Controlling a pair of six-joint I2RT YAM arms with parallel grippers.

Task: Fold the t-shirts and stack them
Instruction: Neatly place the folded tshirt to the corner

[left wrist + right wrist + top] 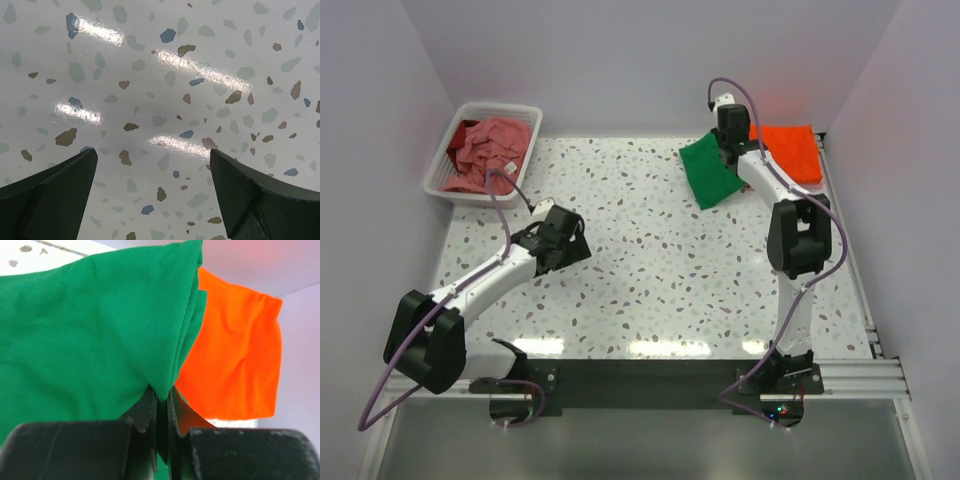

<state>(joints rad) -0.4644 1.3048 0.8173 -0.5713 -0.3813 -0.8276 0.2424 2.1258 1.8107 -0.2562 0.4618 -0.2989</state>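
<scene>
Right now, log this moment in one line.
left gripper: open over table; right gripper: shut on green t-shirt; orange t-shirt: far right corner; pink t-shirt: in basket

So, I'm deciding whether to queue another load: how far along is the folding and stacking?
Past halfway, I'd say. Done: the orange t-shirt lies folded at the table's far right corner. In hand: the right claw is shut on the folded green t-shirt, which is beside the orange one and not yet stacked on it. Left: the pink t-shirt sits crumpled in the white basket, and the left claw hangs open over the table.
</scene>
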